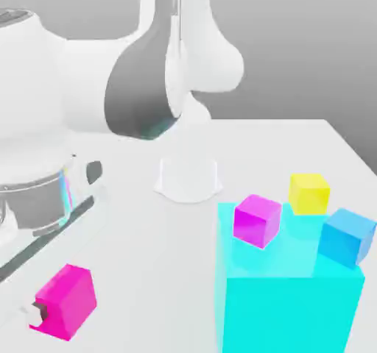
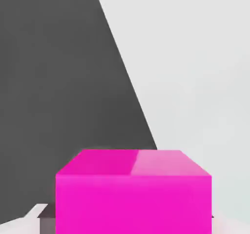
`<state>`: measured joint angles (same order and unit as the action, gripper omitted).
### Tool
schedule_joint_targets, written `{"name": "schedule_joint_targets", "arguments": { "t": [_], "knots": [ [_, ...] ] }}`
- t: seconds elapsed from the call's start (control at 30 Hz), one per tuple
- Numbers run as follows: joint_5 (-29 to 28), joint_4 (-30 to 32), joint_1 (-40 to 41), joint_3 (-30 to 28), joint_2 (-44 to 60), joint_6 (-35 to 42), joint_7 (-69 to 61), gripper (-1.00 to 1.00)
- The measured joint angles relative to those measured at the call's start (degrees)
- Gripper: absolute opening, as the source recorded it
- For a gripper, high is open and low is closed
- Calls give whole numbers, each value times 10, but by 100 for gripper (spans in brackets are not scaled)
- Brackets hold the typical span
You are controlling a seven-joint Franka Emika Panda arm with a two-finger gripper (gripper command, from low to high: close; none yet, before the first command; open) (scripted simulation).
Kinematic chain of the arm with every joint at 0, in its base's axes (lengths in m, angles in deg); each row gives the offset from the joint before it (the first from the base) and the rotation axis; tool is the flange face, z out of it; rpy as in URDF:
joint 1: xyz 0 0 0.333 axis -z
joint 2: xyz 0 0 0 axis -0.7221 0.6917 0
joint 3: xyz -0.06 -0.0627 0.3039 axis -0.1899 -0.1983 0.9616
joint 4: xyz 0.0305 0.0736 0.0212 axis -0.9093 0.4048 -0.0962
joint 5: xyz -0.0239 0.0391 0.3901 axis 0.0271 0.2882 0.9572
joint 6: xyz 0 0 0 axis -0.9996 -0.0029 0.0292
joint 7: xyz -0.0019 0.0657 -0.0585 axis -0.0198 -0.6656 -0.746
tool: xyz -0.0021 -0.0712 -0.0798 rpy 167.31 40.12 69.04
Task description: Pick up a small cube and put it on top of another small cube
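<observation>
The small hot-pink cube [image 1: 68,300] is at the exterior view's lower left, and in the hand view the same cube [image 2: 133,191] sits close up, between the fingers. My gripper [image 1: 59,307] is shut on it; one light fingertip [image 1: 37,312] shows at the cube's side. Light finger pads [image 2: 31,219] flank the cube in the hand view. A purplish-magenta small cube [image 1: 258,220] rests on the far corner of the big cyan block [image 1: 291,293], well to the exterior view's right of my gripper.
A blue cube [image 1: 346,235] leans at the cyan block's right side and a yellow cube [image 1: 309,193] stands behind it. The arm's white and grey links [image 1: 147,79] fill the upper left. The arm's white base [image 1: 188,179] stands mid-table.
</observation>
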<state>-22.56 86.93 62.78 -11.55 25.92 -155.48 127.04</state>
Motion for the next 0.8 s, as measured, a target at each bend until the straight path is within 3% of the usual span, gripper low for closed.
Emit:
{"name": "schedule_joint_targets", "arguments": {
  "t": [0.3,0.43,0.47,0.67,0.8],
  "knots": [
    [-13,-1,-189,89,-118,137,156,-100],
    [-28,42,-218,86,-100,84,186,-100],
    [-30,51,-217,83,-95,70,188,100],
    [-30,56,-197,86,-92,63,188,100],
    [-20,14,-188,97,-119,132,181,100]
  ]
}}
